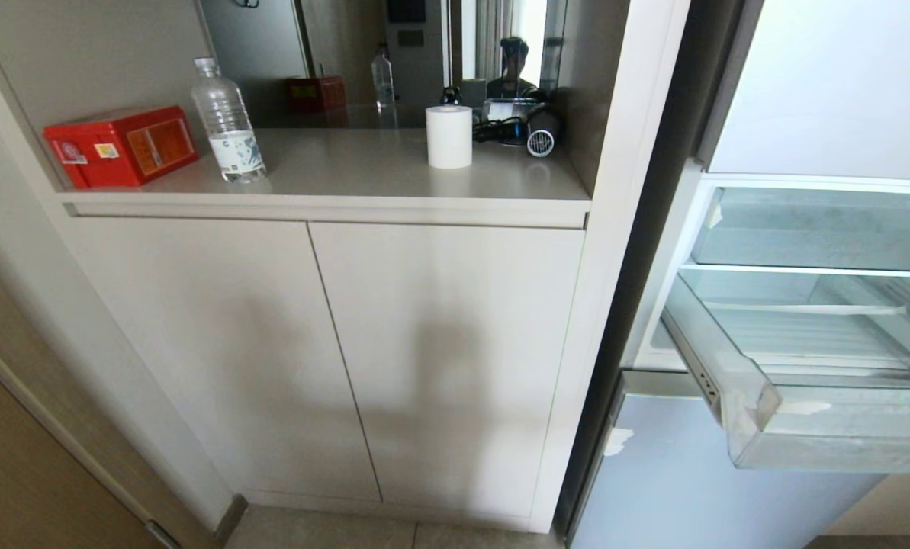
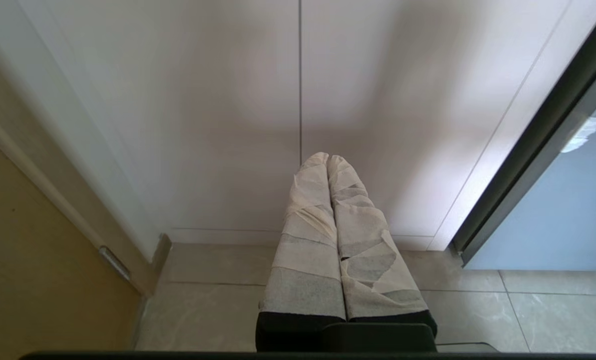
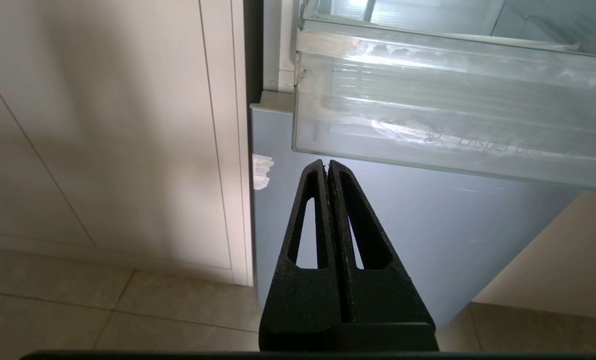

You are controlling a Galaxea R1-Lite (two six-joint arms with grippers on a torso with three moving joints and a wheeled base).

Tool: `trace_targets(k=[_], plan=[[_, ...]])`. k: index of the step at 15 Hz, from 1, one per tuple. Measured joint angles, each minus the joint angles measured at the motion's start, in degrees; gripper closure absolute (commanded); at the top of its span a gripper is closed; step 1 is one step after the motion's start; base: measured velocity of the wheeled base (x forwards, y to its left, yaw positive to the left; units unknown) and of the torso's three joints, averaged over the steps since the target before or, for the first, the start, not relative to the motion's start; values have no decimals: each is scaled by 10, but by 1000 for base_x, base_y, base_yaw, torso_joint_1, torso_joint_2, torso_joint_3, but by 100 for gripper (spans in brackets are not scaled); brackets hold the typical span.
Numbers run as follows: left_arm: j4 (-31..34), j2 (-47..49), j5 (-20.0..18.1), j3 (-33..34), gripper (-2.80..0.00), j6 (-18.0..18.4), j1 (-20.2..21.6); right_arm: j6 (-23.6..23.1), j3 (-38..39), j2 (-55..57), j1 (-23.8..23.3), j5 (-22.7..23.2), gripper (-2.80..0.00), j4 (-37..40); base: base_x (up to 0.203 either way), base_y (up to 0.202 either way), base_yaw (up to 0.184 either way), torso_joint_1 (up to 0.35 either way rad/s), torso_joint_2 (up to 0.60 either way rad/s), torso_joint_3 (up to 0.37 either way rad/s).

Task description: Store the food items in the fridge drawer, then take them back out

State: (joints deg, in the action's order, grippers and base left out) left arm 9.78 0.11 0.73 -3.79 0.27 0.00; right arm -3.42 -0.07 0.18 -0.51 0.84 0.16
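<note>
Head view: fridge drawer point(image 1: 821, 366) pulled out of the open fridge, nothing seen inside (no fruit in sight); red box point(image 1: 123, 145) and water bottle point(image 1: 227, 122) at the worktop's left end, paper roll point(image 1: 449, 136) toward its right.
Left wrist view: left gripper point(image 2: 327, 159), tape-wrapped, clenched on nothing, before cabinet doors point(image 2: 228, 125).
Right wrist view: right gripper point(image 3: 325, 164) clenched, holding nothing, just below the drawer's front lip.

Pale cabinet point(image 1: 332, 343) with countertop point(image 1: 363, 171), tiled floor point(image 2: 218, 300).
</note>
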Motion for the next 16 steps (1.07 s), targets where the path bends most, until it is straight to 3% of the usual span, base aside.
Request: trace_targets(k=[16], plan=[[0,0,0,0,0,0,0,27,1,-3,0,-7,0,0,-1,7,-168,4,3,2]])
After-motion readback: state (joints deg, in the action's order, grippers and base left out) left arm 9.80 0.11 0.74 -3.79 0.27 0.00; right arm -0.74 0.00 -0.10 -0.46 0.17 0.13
